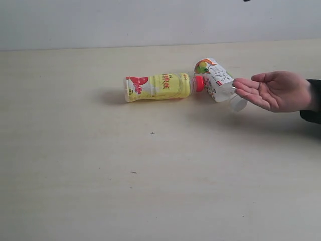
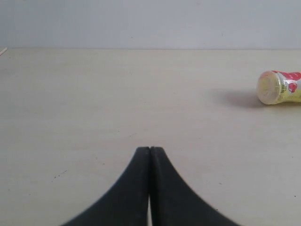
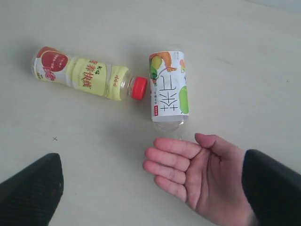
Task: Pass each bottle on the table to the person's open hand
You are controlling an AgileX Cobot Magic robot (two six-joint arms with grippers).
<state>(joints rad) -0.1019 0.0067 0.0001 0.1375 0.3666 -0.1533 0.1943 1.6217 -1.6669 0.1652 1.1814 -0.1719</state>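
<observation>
Two bottles lying flat, palm waiting.
Left gripper [image 2: 150,150] pressed together, idle; yellow bottle [image 1: 158,87] lies central on table [image 1: 75,175], cap [image 1: 198,83] just beside white bottle [image 1: 216,80] at 3 o'clock; hand [image 1: 276,90] beyond, open to receive; right gripper [image 3: 153,157] spread wide for a pick.

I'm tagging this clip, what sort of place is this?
Likely a test bench: a beige wood-grain table against a plain white wall, only a yellow drink bottle and a white-labelled bottle lying by a person's open hand.
</observation>
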